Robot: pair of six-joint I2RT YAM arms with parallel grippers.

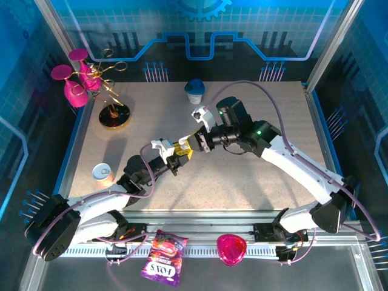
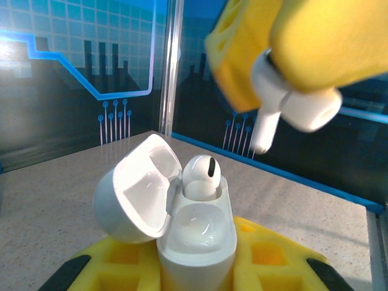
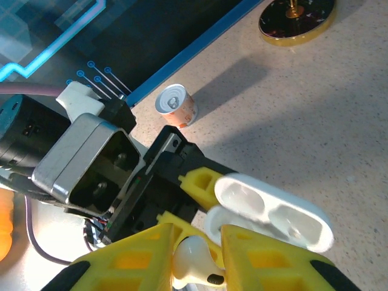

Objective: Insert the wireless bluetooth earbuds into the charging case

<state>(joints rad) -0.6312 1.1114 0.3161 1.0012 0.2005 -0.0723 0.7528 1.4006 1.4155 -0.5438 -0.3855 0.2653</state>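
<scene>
Near the middle of the bench (image 1: 260, 188) the two arms meet. The left gripper (image 1: 180, 153) is pinching the charging case (image 2: 197, 242) by its lower body between yellow fingers and holds it upright above the bench. The case's lid (image 2: 136, 188) is swung open to the left. A first earbud (image 2: 200, 176) sits in the far slot with its rounded head showing, and the near slot is empty. The right gripper (image 1: 195, 144) is pressed together on a second earbud (image 2: 285, 109), which hangs above and to the right of the open case, apart from it, with its stem pointing down. A small can (image 1: 102, 172) stands on the left side of the bench. A blue-lidded cup (image 1: 195, 91) stands at the far edge.
</scene>
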